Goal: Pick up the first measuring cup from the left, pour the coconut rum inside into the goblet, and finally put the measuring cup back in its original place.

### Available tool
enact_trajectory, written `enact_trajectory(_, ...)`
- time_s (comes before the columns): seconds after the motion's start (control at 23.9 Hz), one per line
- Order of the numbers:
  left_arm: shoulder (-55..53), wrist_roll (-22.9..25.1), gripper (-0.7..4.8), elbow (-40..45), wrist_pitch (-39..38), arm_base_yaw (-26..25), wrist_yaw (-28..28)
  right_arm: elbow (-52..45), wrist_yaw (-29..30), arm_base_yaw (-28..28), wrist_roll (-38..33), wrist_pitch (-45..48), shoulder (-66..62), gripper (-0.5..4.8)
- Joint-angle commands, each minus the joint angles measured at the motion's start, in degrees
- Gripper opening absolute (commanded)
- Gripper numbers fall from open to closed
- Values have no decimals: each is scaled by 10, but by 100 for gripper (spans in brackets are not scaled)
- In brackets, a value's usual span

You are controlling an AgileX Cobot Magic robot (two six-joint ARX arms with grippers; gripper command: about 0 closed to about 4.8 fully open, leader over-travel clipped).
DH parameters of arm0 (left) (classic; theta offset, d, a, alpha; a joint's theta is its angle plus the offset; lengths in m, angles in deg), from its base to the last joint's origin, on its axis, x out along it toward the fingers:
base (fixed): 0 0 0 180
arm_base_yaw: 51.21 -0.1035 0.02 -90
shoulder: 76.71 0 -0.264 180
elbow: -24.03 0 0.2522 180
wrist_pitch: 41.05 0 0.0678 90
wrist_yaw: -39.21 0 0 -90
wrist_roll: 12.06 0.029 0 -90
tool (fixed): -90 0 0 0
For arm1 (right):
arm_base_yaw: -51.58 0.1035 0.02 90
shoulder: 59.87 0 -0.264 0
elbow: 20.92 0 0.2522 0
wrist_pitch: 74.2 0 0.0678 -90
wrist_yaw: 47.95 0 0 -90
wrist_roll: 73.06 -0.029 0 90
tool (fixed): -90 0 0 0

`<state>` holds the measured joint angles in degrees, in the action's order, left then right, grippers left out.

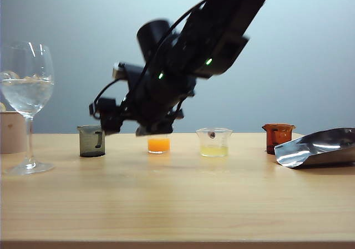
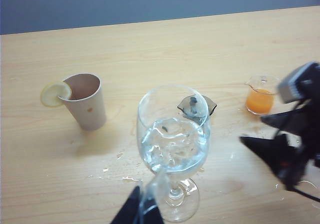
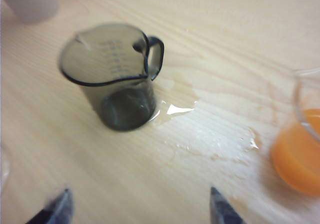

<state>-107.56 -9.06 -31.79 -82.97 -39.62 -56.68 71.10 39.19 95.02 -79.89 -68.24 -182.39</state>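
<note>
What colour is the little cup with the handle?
The measuring cup is smoky dark grey, see-through; clearest in the right wrist view.

The right arm (image 1: 222, 21) is black and boxy, with two small green lights showing on its wrist housing. Black cables loop along it to the right gripper (image 1: 105, 118), which is black too, with a grey-white block near the wrist. Its jaws are dark, tapered points. The left gripper (image 2: 142, 211) shows only dark, narrow tips.

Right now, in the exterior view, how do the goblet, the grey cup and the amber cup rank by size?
1. goblet, by far the tallest, though nearest the camera.
2. grey cup and amber cup: they look alike, so no ranking.
</note>
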Motion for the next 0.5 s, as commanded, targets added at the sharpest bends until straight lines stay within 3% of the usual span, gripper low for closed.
enact_trajectory(0.04,1,0,-3,-3,4,-1,-1,-69,-3,2,3,25,71,346)
enact_trajectory(0.29,2,0,-3,-3,4,-1,-1,-203,-52,1,11,19,261,335)
enact_trajectory(0.42,2,0,-3,-3,4,-1,-2,-227,-52,-4,13,-62,370,-19)
enact_trajectory(0.5,2,0,-3,-3,4,-1,-1,-227,-52,-7,16,-123,434,-5)
